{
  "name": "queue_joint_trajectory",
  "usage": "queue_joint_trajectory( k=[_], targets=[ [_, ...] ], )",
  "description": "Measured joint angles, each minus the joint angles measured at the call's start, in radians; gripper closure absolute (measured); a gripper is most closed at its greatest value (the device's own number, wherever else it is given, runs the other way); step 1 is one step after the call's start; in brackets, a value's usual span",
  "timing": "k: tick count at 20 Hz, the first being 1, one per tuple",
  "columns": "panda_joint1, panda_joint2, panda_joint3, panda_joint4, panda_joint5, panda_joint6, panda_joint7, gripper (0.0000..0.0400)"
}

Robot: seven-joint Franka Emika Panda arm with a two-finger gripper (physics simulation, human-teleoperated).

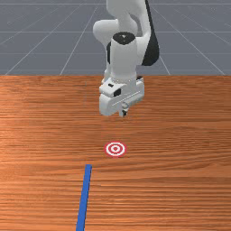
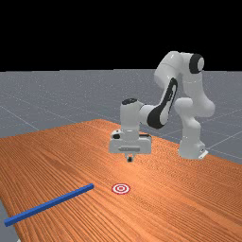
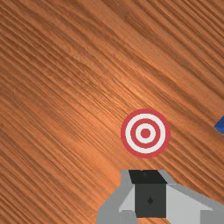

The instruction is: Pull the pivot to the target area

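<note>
the gripper [image 1: 124, 113], fingers pressed together, hangs on the far side of the target [image 1: 115, 149]. the blue bar [image 1: 85, 194], seemingly the pivot, lies nearer, to the front view's left; an off-centre pull could swing it askew.

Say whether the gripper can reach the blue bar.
Probably yes, at least its nearer end: nothing upright stands between the gripper and the bar, and the target lies flat on the table.
</note>
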Motion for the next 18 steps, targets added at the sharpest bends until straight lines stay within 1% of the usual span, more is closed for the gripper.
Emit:
queue_joint_trajectory(
  k=[3,7,9,10,11,12,13,14,15,16,18],
  targets=[
    [0.014,0.120,-0.026,0.192,0.029,-0.073,0.099,0.0400],
    [-0.008,0.124,-0.067,0.192,0.054,-0.071,0.169,0.0400],
    [-0.003,0.147,-0.084,0.193,0.072,-0.047,0.236,0.0400],
    [0.006,0.138,-0.093,0.170,0.071,-0.037,0.275,0.0400],
    [-0.008,0.121,-0.076,0.143,0.063,-0.026,0.191,0.0400],
    [-0.022,0.101,-0.060,0.113,0.052,-0.015,0.106,0.0400],
    [0.012,0.099,-0.088,0.122,-0.135,-0.048,-0.011,0.0400],
    [0.021,0.089,-0.095,0.125,-0.157,-0.065,0.008,0.0400],
    [-0.035,0.069,-0.044,0.119,0.003,-0.059,-0.020,0.0400],
    [0.032,0.048,-0.112,0.083,0.043,-0.042,0.391,0.0400],
    [0.045,-0.040,-0.120,-0.050,0.017,0.005,0.483,0.0400]
  ],
)
